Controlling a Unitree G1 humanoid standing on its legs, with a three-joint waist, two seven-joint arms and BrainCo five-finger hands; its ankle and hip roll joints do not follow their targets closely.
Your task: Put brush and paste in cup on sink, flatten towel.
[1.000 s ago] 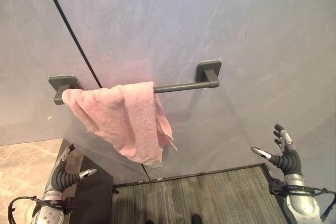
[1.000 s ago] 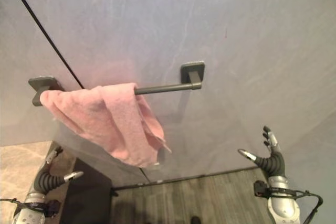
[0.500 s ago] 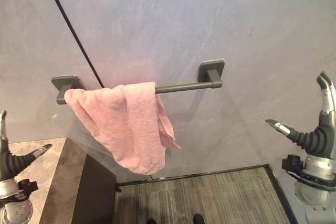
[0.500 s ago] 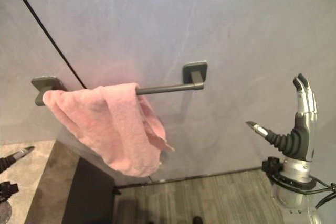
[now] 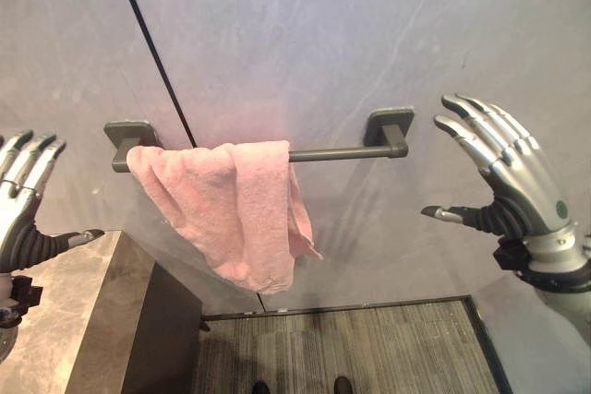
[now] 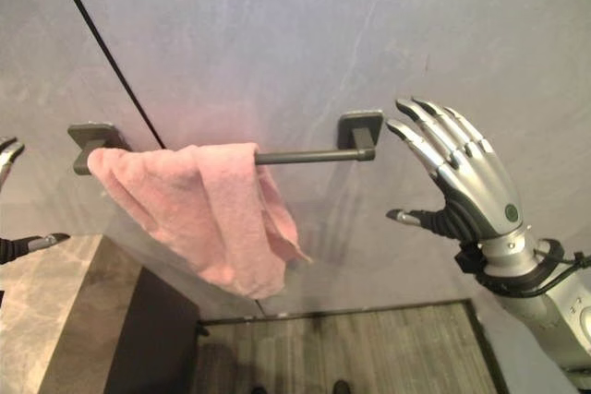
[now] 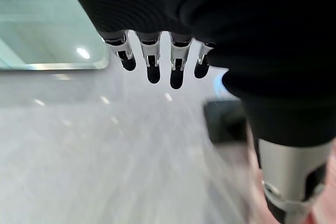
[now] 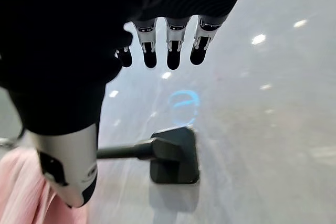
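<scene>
Both hands are raised before the wall, fingers straight and spread, holding nothing. My right hand (image 5: pixel 517 182) hangs just beside the bar's right bracket (image 5: pixel 389 125), apart from it. My left hand (image 5: pixel 23 200) is at the view's left edge, above the stone counter (image 5: pixel 65 320). I see the pink towel (image 5: pixel 235 209) bunched over the left half of the bar (image 5: pixel 337 152), hanging in uneven folds, neither hand touching it.
</scene>
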